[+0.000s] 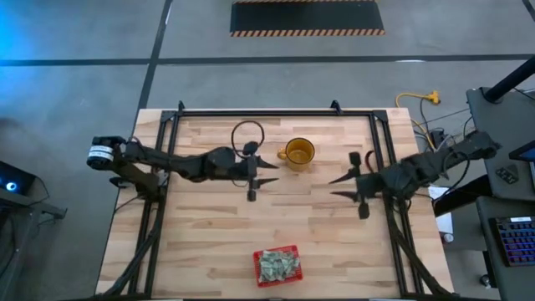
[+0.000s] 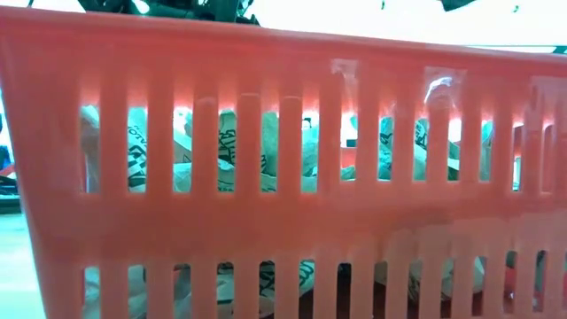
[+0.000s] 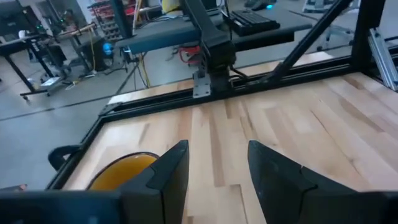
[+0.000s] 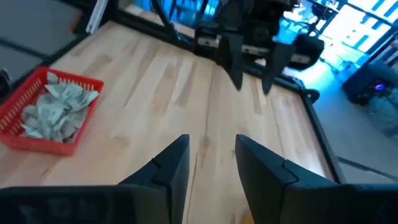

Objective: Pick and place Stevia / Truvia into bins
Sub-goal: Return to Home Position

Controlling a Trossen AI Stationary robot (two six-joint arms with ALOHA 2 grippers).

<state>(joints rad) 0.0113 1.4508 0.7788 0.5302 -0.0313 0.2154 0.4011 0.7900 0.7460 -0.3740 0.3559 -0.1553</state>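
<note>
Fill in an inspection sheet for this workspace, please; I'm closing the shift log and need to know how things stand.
Surface: wooden table of pale planks with a dark frame.
Job's things: pale green packets heaped in the red basket at the near edge; none seen loose on the wood.
Clutter: yellow mug at the far middle.
Grippers: left pincer open, empty, beside the mug; right pincer open, empty, facing it.
Cables: yellow cable on the floor past the far right corner.
Surroundings: keyboard on a desk to the right; striped mat on the floor beyond.
</note>
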